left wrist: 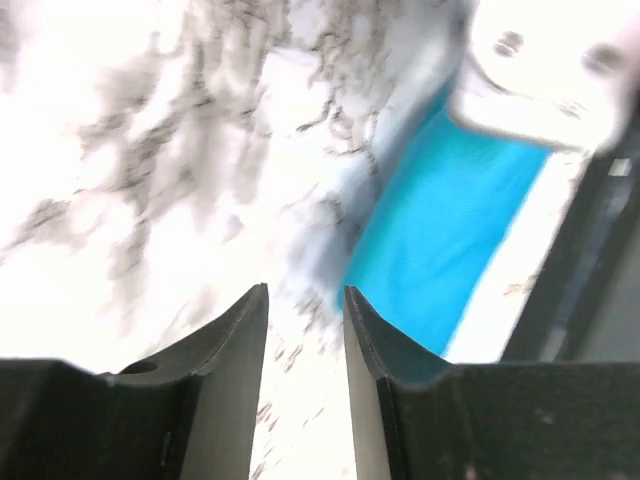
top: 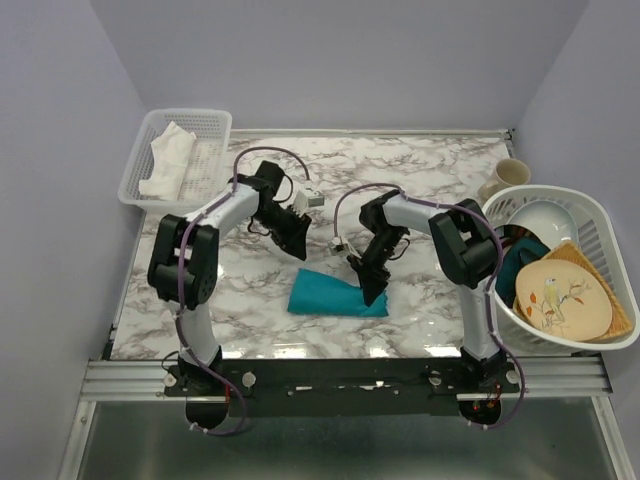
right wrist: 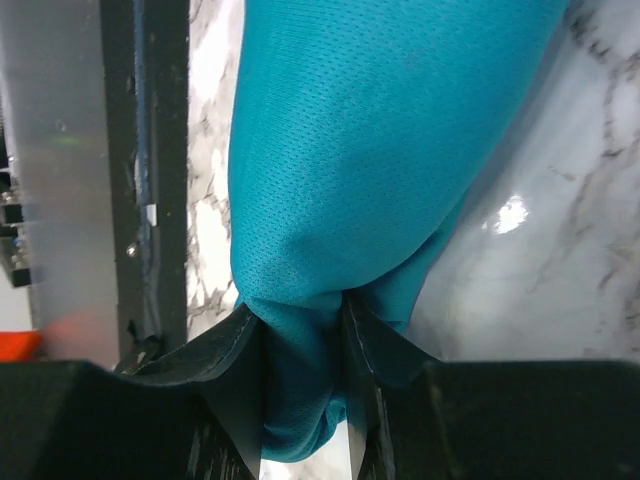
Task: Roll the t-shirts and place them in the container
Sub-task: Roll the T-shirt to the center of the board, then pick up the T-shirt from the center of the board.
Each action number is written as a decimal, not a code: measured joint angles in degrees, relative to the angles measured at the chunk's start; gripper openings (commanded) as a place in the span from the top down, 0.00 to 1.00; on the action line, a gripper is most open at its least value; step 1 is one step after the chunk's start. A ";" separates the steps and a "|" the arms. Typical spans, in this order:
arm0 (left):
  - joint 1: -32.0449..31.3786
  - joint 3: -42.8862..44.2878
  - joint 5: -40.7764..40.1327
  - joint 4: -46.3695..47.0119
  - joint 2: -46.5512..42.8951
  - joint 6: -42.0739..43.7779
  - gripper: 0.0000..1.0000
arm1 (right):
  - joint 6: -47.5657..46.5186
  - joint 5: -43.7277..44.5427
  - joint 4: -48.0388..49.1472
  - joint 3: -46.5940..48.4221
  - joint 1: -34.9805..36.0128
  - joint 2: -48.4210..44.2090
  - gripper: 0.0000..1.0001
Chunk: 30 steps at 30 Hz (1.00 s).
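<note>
Jaws of the right gripper (right wrist: 303,312) are nipped onto a fold of the teal t-shirt (top: 328,296), mesh fabric bunched btw. the two fingers, so that's a firm pinch, not a hover. Jaws of the left gripper (left wrist: 305,295) stand partly parted w/ nothing btw. them, up off the marble just back-left of the shirt and not touching it. The shirt itself lies as a compact bundle near the front-centre of the table (top: 440,165), long side running L-R, the right gripper at its right end. My guess: the pinch at that end is there to keep the bundle tight or drag it, while the left arm has let go and is clear of the work; looks like the rolling is mostly done, tho I can't see the layers inside. Surface is glossy white marble-look w/ grey veins, lamp glare on it, prob. slippery for thin cloth. Back-left corner has a white basket (top: 215,122) w/ a white cloth (top: 170,160); right side a round laundry basket (top: 600,215) holding a bird-pattern plate (top: 560,300), a mug (top: 505,178) behind it. Pale lilac walls on three sides, aluminium rail (top: 340,378) along the near edge.
</note>
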 measured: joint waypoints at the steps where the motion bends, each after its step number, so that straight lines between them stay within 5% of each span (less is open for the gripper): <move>1: 0.20 -1.25 -1.64 1.81 -2.64 0.07 0.55 | -0.09 0.11 -0.94 0.02 -0.04 0.24 0.61; 8: -2.23 -19.50 -6.49 13.60 -25.16 7.21 0.26 | -0.33 0.22 -4.50 0.92 -0.04 2.14 0.60; 13: -9.79 -33.94 -6.23 23.82 -39.80 11.13 0.20 | 0.72 0.20 -5.86 1.92 -0.04 3.30 0.60; 19: -21.94 -38.53 -7.63 34.93 -37.09 11.56 0.18 | 1.84 0.15 -6.36 2.38 -0.04 3.87 0.59; 30: -29.59 -39.36 -11.82 49.79 -26.08 8.98 0.14 | 3.19 0.17 -6.93 2.99 -0.04 4.50 0.59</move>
